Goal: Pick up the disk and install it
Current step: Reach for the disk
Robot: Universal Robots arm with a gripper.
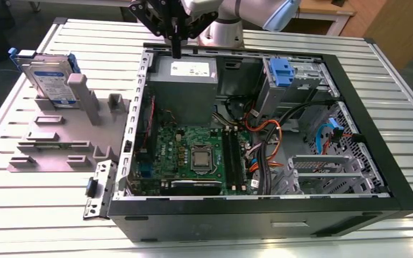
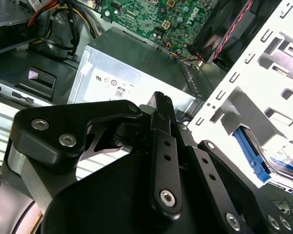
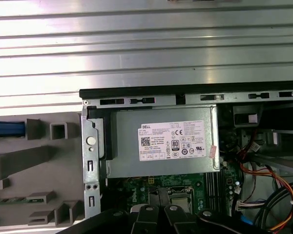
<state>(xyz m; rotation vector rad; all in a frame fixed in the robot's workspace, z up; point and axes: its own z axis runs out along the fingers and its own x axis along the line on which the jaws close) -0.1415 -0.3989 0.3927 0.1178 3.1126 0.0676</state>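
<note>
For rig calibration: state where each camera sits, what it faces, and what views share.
Exterior view: off the arm, raised, looking down on the open computer case, the disk and the tool.
First wrist view: on the arm, looking down past the tool at the power supply.
Second wrist view: behind the tool, facing the power supply.
Shared: all show tool and power supply.

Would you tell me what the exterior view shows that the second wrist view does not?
Exterior view: the arm's body, the blue drive-bay latch and the processor socket. Second wrist view: linkage screws on the gripper, seen close. Both: that gripper, jaws shut, near the power supply, and the disk standing in its grey fixture.
</note>
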